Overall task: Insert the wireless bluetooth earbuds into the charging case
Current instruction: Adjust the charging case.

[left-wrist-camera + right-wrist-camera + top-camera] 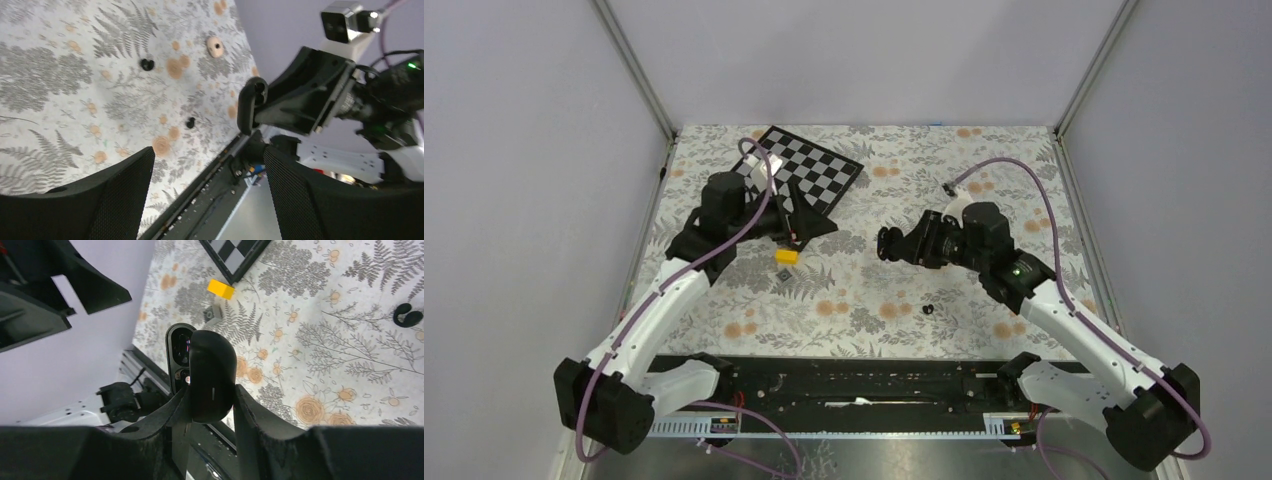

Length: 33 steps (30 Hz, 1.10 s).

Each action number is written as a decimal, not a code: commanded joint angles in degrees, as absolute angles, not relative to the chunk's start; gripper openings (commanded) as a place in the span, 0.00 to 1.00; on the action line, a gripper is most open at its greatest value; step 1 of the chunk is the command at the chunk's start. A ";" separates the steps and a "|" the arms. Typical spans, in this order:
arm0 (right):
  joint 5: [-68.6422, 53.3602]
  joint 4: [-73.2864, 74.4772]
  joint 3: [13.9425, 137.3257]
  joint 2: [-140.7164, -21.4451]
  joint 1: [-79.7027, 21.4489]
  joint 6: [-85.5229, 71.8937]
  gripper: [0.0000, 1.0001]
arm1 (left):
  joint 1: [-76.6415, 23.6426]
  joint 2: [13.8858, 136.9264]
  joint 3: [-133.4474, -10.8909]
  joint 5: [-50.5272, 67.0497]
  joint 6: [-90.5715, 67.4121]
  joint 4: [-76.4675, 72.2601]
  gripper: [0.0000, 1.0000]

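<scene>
My right gripper (896, 244) is shut on the black charging case (212, 375) and holds it above the middle of the table. The case's lid (179, 347) stands open, and the case also shows in the left wrist view (251, 102). A black earbud (927, 308) lies on the floral cloth in front of the case and shows in the left wrist view. The left wrist view shows two small black buds (146, 64) (190, 122) and a pale pink round bud (215, 46) on the cloth. My left gripper (816, 227) is open and empty, left of the case.
A small yellow block (786, 256) lies under the left gripper, with a small grey piece (214, 313) beside it. A checkerboard (809, 168) lies at the back left. A black rail (854, 380) runs along the near edge. Grey walls enclose the table.
</scene>
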<state>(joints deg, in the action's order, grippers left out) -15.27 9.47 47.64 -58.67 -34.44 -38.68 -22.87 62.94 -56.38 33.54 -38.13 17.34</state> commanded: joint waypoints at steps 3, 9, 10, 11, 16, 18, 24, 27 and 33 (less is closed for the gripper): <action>-29.96 -8.63 42.45 -54.54 -30.42 -46.47 0.00 | -20.39 59.66 -49.33 54.70 -47.95 -3.23 0.87; -36.94 -23.30 39.37 -56.77 -29.81 -55.94 0.00 | -20.69 60.88 -40.74 56.90 -63.75 -27.85 0.85; -37.46 -24.90 39.01 -57.25 -29.80 -56.89 0.00 | -20.86 61.12 -39.83 57.12 -66.21 -31.72 0.85; -37.78 -26.38 38.73 -57.58 -29.77 -57.74 0.00 | -20.98 61.36 -39.21 57.05 -68.24 -34.17 0.86; -38.78 -33.11 37.41 -59.24 -29.79 -61.62 0.00 | -22.34 63.09 -37.95 55.99 -73.56 -42.61 0.86; -39.06 -34.47 37.18 -59.58 -29.78 -62.37 0.00 | -23.45 64.47 -38.37 55.92 -75.19 -45.30 0.86; -39.90 -35.31 36.86 -59.58 -29.79 -62.75 0.00 | -26.32 67.59 -41.19 54.19 -72.68 -42.84 0.83; -40.23 -35.60 36.68 -59.36 -29.77 -63.08 0.00 | -26.63 68.40 -42.44 53.82 -70.73 -40.14 0.80; -41.25 -35.68 36.75 -59.57 -29.84 -63.04 0.00 | -26.63 69.63 -42.34 54.19 -74.29 -46.15 0.71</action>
<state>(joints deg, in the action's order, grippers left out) -38.85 -32.08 36.75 -59.88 -30.04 -62.81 -26.50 68.90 -40.38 54.33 -72.44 -38.52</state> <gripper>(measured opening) 0.391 0.761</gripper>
